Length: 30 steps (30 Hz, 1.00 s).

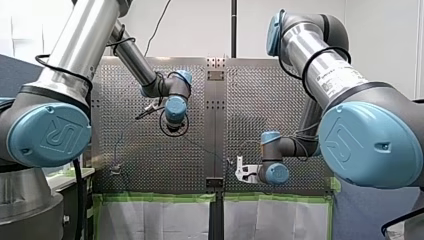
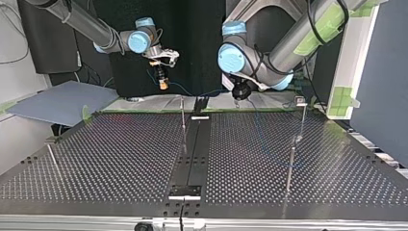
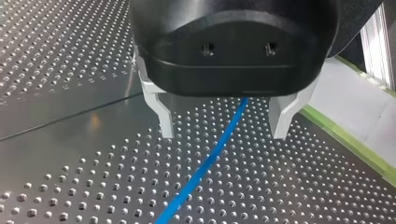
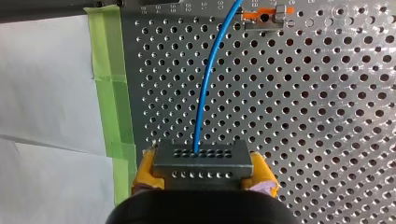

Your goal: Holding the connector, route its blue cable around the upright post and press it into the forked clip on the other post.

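my right gripper [image 4: 204, 173] clamps dark perforated metal connector [image 4: 201, 161]; my left gripper [image 3: 220, 116] gapes astride thin blue cable [image 3: 205, 163]; i'd hold it taut.

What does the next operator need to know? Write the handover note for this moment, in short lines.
My right gripper: shut on the connector, with yellow pads on both sides of it.
My left gripper: open above the perforated table. The blue cable passes between its fingers, unclamped.
Done: the connector is held, and the cable rises from it.
Left: route the cable around the upright post and press it into the forked clip. No view shows either step done, and I cannot tell which post carries the clip.
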{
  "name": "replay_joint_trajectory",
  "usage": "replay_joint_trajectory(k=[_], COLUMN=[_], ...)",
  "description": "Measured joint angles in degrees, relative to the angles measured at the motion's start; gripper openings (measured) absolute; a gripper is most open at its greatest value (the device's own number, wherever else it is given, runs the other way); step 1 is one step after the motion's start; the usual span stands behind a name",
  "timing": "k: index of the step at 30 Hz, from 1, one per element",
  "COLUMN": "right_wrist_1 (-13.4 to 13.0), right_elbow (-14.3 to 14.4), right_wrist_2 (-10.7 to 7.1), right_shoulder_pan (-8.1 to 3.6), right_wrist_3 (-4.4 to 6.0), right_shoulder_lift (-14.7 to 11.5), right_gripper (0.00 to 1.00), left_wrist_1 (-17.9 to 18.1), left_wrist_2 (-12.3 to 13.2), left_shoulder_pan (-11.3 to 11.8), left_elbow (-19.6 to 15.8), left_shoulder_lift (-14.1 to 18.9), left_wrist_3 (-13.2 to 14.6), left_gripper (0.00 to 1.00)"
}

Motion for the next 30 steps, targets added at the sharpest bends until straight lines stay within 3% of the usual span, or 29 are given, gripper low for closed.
replay_joint_trajectory(k=[11, 22, 30], right_wrist_1=[-0.2, -0.3, -0.3], right_elbow=[0.0, 0.0, 0.0], right_wrist_2=[0.0, 0.0, 0.0], right_shoulder_pan=[0.33, 0.74, 0.98], right_wrist_3=[0.0, 0.0, -0.08], right_shoulder_lift=[0.0, 0.0, 0.0], right_gripper=[0.0, 0.0, 0.0], left_wrist_1=[0.5, 2.3, 2.5], left_wrist_2=[-0.2, 0.6, 0.7], left_shoulder_pan=[-1.3, -2.3, -3.8], left_elbow=[0.0, 0.0, 0.0], left_shoulder_lift=[-2.6, -3.2, -5.0], left_wrist_3=[-0.7, -4.7, -6.0], left_gripper=[0.98, 0.98, 0.98])
